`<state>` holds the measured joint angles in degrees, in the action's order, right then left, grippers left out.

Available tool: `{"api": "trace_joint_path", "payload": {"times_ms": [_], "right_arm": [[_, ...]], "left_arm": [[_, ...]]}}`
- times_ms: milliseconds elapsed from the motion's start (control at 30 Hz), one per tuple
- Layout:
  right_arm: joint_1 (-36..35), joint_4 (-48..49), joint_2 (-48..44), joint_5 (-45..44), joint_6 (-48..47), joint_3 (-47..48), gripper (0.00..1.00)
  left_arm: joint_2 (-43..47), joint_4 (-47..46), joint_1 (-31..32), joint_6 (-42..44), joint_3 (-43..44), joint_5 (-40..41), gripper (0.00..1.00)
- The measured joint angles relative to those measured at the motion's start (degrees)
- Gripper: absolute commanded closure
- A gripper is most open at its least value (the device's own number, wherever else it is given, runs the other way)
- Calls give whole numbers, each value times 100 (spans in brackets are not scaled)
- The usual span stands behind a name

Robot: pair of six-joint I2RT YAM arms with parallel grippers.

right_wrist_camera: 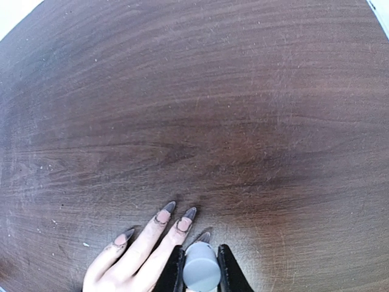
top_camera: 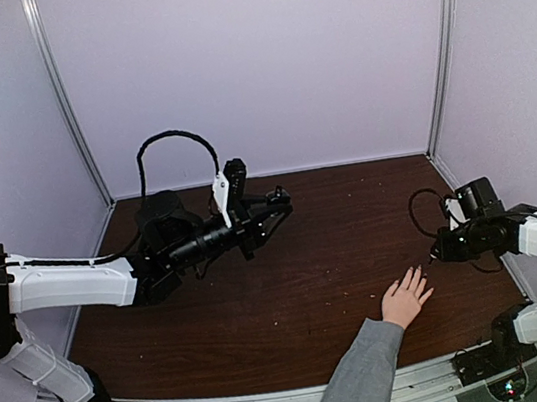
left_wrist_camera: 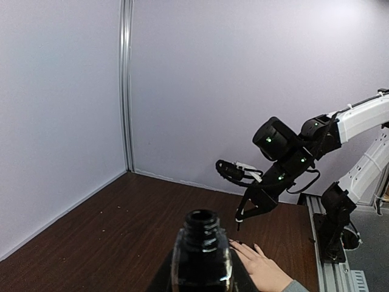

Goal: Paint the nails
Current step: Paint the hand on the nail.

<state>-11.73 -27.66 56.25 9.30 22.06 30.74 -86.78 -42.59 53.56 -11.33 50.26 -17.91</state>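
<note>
Right fingers (top_camera: 437,255) clenched on the grey brush cap (right_wrist_camera: 202,274), just beside the nails (right_wrist_camera: 176,214). Hand (top_camera: 406,299) lies flat at the worktop's (top_camera: 335,242) 5 o'clock. Left fingers (top_camera: 271,206) grip the open bottle (left_wrist_camera: 202,249). Stroke cuticle to tip, light pressure.

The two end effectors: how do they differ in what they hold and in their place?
The left end effector grips an open dark bottle; the right end effector grips a small grey cap. The left one is near the middle of the table, away from the hand; the right one is just over the nails. Both are shut on what they hold.
</note>
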Motion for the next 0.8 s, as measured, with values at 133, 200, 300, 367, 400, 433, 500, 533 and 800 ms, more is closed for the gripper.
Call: {"api": "trace_joint_path", "payload": {"times_ms": [133,200,300,367,400,433,500,533,800], "right_arm": [[11,-79,-22,33,-92,107,100],[13,-116,74,103,-127,170,100],[15,-140,243,227,-162,184,100],[15,-166,310,284,-199,184,100],[15,-170,323,299,-216,184,100],[17,-170,334,326,-225,184,100],[17,-166,367,361,-238,184,100],[17,-166,404,380,-240,184,100],[20,-157,667,450,-271,184,100]], "left_arm": [[0,-37,0,-28,0,-2,100],[0,-44,0,-37,0,-2,100],[0,-50,0,-37,0,-2,100],[0,-50,0,-37,0,-2,100],[-2,-50,0,-37,0,-2,100],[-2,-48,0,-37,0,-2,100],[-2,-50,0,-37,0,-2,100],[-2,-50,0,-37,0,-4,100],[-26,-63,0,-37,0,-7,100]]}}
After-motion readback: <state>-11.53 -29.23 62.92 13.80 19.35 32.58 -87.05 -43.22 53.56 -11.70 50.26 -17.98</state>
